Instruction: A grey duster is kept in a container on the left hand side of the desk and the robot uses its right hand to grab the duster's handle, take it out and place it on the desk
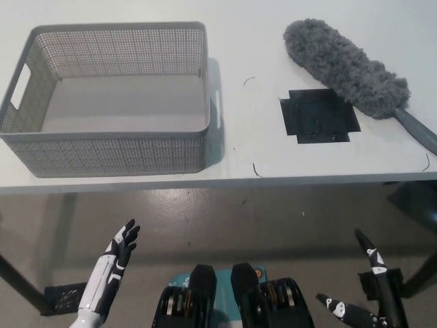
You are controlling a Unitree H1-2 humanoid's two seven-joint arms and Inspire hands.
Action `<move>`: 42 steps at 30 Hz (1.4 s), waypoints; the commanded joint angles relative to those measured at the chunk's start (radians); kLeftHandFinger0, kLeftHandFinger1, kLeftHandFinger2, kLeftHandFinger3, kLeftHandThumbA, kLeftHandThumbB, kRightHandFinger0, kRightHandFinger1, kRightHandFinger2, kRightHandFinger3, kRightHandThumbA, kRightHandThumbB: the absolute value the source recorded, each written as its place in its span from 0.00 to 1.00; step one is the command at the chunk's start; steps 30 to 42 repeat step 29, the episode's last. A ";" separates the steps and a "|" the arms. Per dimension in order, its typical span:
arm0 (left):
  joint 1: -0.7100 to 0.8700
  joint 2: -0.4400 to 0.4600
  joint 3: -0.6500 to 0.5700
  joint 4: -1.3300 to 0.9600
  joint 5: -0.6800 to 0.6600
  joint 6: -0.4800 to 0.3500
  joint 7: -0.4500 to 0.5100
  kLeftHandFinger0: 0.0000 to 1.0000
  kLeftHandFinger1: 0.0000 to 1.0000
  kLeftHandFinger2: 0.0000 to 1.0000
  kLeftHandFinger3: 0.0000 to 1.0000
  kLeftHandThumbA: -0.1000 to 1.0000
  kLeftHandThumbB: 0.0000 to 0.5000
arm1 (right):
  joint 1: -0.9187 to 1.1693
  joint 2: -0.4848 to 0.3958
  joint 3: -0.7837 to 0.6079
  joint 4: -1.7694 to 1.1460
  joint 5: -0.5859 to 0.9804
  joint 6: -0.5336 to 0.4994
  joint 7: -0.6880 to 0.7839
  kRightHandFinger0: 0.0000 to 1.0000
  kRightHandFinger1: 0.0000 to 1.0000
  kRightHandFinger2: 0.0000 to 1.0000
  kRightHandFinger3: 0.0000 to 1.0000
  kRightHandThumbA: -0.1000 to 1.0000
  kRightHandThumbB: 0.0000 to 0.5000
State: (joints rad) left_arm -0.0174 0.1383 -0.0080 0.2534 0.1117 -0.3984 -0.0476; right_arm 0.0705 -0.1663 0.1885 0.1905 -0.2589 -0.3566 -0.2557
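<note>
Empty right hand (374, 295) held spread; duster (345, 65) laid on desk (246, 154) well above it. Its handle (414, 128) possibly overhangs the edge and could be knocked off. Idle left hand (117, 254) open.

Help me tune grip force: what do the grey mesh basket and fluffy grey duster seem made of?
Grey mesh basket: probably matte plastic, from its even hole grid. Fluffy grey duster: shaggy pile, likely microfibre; its dark handle looks plastic.

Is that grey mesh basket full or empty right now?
Empty. The basket shows only its bare floor, and the grey duster lies outside it on the desk.
</note>
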 commanded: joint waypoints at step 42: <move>-0.026 -0.009 0.015 -0.033 0.028 -0.059 0.041 1.00 1.00 1.00 1.00 1.00 0.18 | -0.130 0.015 -0.078 0.088 0.231 -0.090 0.219 1.00 1.00 1.00 1.00 1.00 0.61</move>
